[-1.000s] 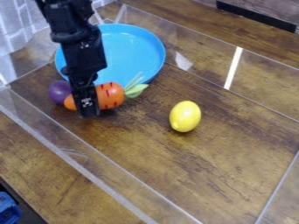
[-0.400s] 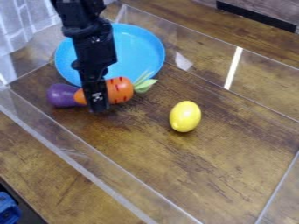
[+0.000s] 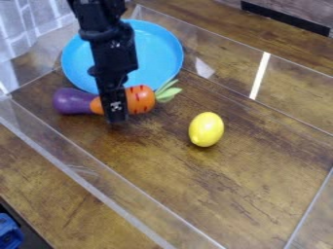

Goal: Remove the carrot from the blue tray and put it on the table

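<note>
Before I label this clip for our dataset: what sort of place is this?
Probably a lab tabletop for robot practice: a wood-plank table walled with clear acrylic, toy food like the lemon and carrot, and a blue tray.

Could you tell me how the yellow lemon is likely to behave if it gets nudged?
The lemon looks rounded and glossy, so it would probably roll rather than slide on the smooth table. It appears to be a rigid toy, likely light and unlikely to deform.

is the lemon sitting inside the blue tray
No, the lemon lies on the table, well apart from the blue tray.
</note>
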`<state>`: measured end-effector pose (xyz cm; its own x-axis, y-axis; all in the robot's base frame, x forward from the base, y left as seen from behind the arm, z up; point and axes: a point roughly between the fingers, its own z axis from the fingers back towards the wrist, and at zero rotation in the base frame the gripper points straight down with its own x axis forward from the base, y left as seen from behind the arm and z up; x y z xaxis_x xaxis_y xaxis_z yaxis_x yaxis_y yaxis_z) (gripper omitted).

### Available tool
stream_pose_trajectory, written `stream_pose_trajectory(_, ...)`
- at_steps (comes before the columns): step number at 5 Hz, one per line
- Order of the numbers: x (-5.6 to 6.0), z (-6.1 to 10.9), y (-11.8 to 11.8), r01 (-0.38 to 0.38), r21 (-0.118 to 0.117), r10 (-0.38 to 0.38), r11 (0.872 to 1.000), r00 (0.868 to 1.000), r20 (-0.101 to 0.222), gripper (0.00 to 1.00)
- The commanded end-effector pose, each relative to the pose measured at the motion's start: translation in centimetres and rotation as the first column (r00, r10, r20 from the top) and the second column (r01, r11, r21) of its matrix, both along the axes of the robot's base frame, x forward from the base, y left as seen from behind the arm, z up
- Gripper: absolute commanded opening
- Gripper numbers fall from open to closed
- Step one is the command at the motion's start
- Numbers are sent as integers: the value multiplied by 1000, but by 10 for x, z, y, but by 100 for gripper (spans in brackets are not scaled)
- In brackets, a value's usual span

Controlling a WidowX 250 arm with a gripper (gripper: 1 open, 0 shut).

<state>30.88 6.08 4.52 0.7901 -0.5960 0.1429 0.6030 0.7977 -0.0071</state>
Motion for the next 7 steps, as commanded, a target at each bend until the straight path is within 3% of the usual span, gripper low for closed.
stream_pose_trajectory(1, 15, 5, -2, 26, 15, -26, 1000, 999, 33, 100)
stream_pose_trajectory(2, 20, -2, -3, 36, 22, -37, 999, 999, 33, 100)
stream_pose_trajectory(3, 23, -7, -4, 49, 27, -50, 998, 998, 37, 0)
stream_pose_trajectory(7, 28, -7, -3, 70, 35, -72, 997, 997, 41, 0)
